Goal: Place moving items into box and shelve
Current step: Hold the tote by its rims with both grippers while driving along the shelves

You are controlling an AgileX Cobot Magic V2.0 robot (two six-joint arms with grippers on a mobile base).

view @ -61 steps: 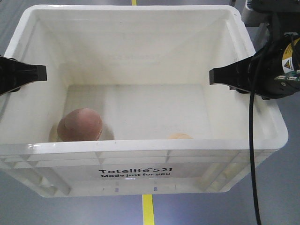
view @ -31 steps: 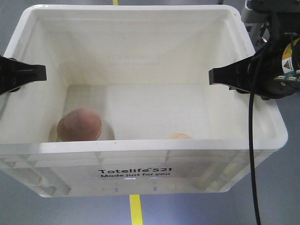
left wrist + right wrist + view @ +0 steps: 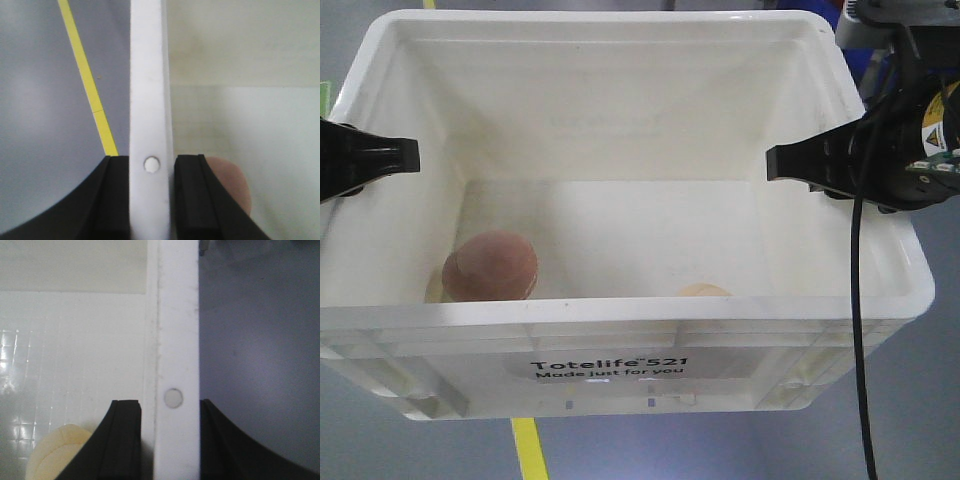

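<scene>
The white box (image 3: 620, 318) with black "Totelife 521" print fills the front view and hangs above the floor. Inside it, a pinkish-brown ball (image 3: 490, 267) lies at the near left, and a pale yellow ball (image 3: 703, 290) peeks over the near rim. My left gripper (image 3: 385, 157) is shut on the box's left rim (image 3: 150, 75), one finger on each side of the wall (image 3: 151, 165). My right gripper (image 3: 800, 163) clamps the right rim (image 3: 177, 315) the same way (image 3: 170, 407). The left wrist view shows the pink ball (image 3: 230, 185), the right wrist view the pale ball (image 3: 55, 452).
Grey floor lies under and around the box, with a yellow line (image 3: 528, 445) running across it, also seen in the left wrist view (image 3: 85, 75). A bit of blue (image 3: 865, 60) shows past the far right corner.
The yellow floor line has slid leftward under the box, so box and arms are travelling over the floor together. Both grips are unchanged. The pink ball has stayed in place.
</scene>
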